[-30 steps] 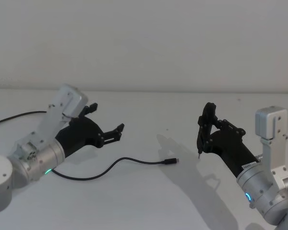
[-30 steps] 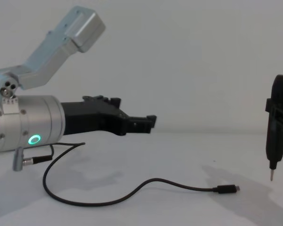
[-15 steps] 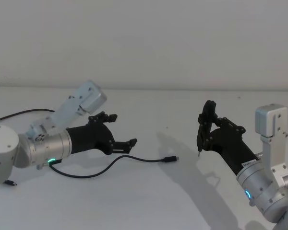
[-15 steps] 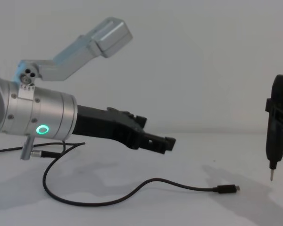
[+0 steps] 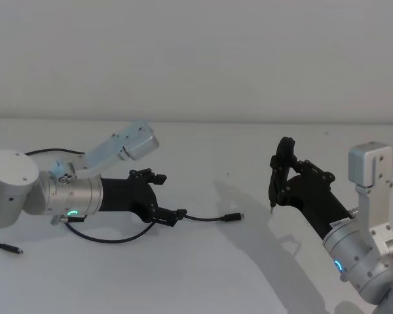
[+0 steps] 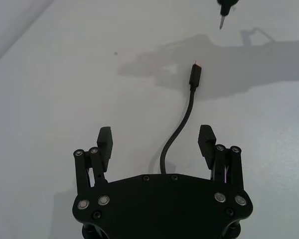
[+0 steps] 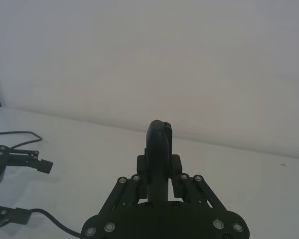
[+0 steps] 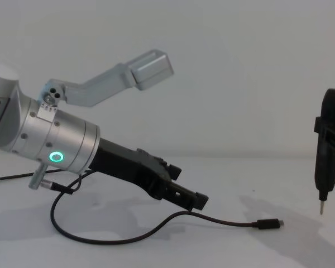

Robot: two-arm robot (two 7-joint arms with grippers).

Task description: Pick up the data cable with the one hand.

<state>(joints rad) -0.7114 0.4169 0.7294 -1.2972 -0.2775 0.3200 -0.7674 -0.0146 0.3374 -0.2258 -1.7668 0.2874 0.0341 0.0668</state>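
Here the left tool (image 5: 172,196) is tilted down toward the table (image 5: 203,275) with its jaws spread wide, hovering over the data cable (image 5: 206,220) and holding nothing. The cable lies flat on the table in front of the robot: one loop curves back beneath the left wrist, and a straighter run leads toward the right to the plug (image 5: 232,218).

The step in hand looks like the final descent before the grasp. To do it well, the tool should drop until both fingertips nearly meet the table, since a cord this thin will likely slip under pads that close too high. It should also straddle the cord squarely and pinch the run behind the plug, where the cord is straightest. A slow close seems wise, as the light cord may skate sideways.

The left wrist view gives the alignment: the cable (image 6: 187,112) comes out from under the palm and passes between the fingers (image 6: 104,144), nearer one finger than the other. The chest view gives the height instead: the tool (image 8: 184,187) is just above the cable (image 8: 229,222), apparently not touching.

The right tool (image 5: 285,176) is parked well apart on the right, clamped on a slim black probe (image 8: 326,151) that points down above the table.
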